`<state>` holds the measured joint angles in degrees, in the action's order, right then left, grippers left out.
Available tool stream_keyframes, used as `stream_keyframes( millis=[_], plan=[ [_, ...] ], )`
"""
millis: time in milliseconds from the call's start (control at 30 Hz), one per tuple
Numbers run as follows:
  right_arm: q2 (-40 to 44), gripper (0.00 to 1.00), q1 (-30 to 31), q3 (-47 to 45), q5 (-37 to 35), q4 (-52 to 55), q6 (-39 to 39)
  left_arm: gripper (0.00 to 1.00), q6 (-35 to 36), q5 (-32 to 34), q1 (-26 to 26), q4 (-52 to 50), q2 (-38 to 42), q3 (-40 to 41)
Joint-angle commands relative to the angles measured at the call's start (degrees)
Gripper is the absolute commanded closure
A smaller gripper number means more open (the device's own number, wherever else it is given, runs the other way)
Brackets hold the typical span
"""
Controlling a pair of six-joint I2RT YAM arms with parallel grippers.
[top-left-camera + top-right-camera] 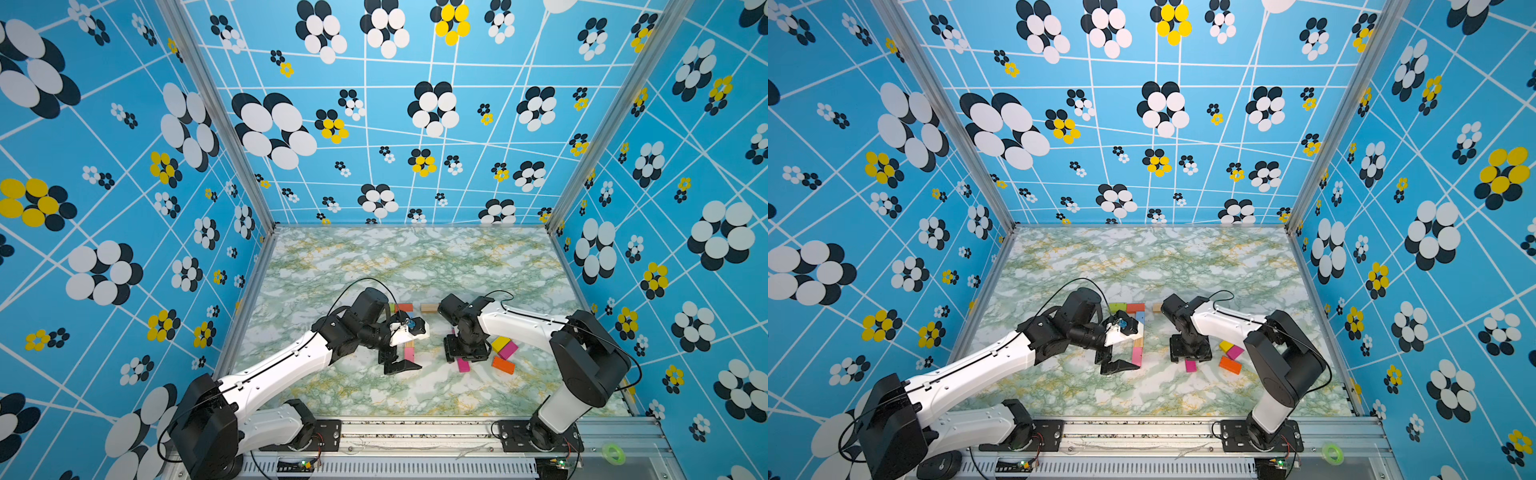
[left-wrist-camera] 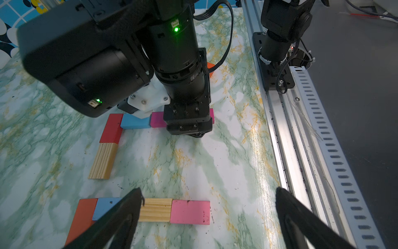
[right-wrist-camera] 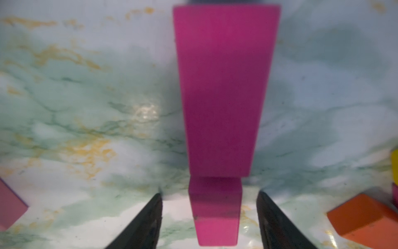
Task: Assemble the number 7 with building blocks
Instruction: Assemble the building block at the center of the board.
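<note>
Two L-shaped figures are laid flat on the desk [image 1: 1142,257], near the middle of both top views. The number 7 [image 1: 1140,318] on the left is made of a green block [image 1: 1117,307] and a red block [image 1: 1136,308] as the bar. A light blue piece, a striped wood block [image 1: 1138,341] and a pink block [image 1: 1136,356] are butted end to end below as the stem, so the shape reads as one stroke. The left gripper [image 2: 209,191] is held by the stem's lower end with its jaws spread wide and nothing between them, a stance judged fit for nudging rather than carrying. A second figure [image 2: 111,128], in the upper middle of the left wrist view, is made of wood and red for the bar and blue then magenta for the stem. Its far end is covered by the right gripper [image 3: 209,194]. In the right wrist view a magenta block [image 3: 224,86] is seen lengthwise up the centre, blurred. The jaws are parted and clear of it on both sides, so it is not gripped and is judged to lie in line with that stem. Whether it is one piece or two cannot be told. The spare blocks [image 1: 1230,365], yellow, magenta and orange, are left in a loose heap at the lower right of the desk, near the right arm.
</note>
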<state>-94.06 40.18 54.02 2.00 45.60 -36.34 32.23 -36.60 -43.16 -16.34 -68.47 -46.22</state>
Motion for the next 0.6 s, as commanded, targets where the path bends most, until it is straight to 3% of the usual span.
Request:
stream_keyframes(
  millis=[0,100,300,400,567],
  plan=[
    [9.9,0.18,-0.2,-3.5,-0.9,0.7,-6.5,0.01,0.3,0.0,0.4,-1.1,0.0,0.3],
    [21.5,0.01,0.4,-8.9,1.1,-1.7,-14.2,0.01,-0.2,0.3,0.4,-0.5,0.3,0.3],
    [41.0,0.01,2.6,-25.1,7.3,-20.6,-33.1,0.01,-1.3,1.3,0.7,1.3,2.1,0.9],
    [44.6,0.01,4.6,-28.4,5.6,-24.5,-38.0,0.01,-1.5,2.5,0.8,2.2,3.6,1.5],
    [43.6,0.01,6.9,-31.3,4.8,-29.9,-42.5,0.01,-1.8,4.7,0.7,3.8,5.7,2.7]
  ],
)
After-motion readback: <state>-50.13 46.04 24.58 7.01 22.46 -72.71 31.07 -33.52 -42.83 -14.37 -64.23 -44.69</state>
